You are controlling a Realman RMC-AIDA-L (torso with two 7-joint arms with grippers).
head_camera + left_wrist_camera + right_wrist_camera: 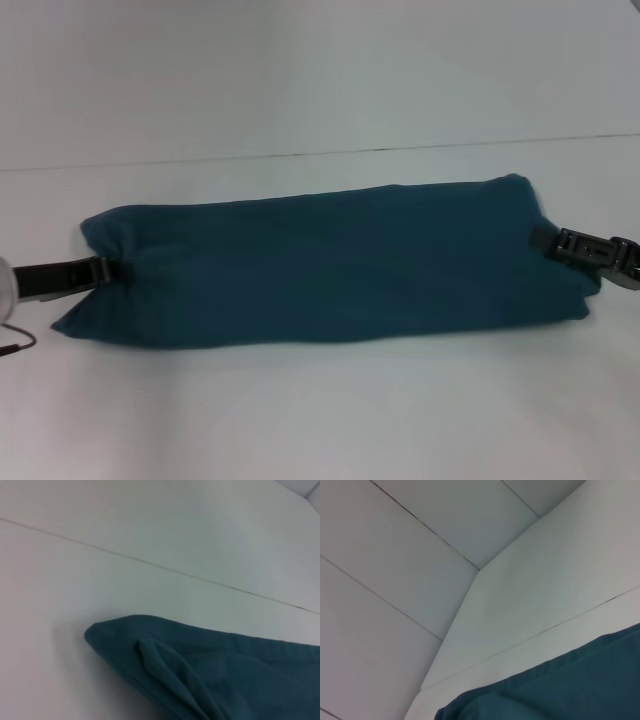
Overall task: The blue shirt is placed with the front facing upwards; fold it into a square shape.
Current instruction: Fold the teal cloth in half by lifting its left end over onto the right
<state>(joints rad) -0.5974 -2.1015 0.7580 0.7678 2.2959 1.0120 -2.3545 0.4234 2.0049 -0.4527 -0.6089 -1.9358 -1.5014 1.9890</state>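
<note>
while the left end effector seemingly pinches blue shirt (330, 262).

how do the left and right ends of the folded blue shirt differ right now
The blue shirt lies as a long band across the white table. Its left end bunches into a pucker where the left gripper meets it, with a corner pointing toward the robot; its right end looks squarer and smoother where the right gripper hovers over it. The right end also lies farther from the robot than the left. Both ends show plain teal, no lettering.
</note>
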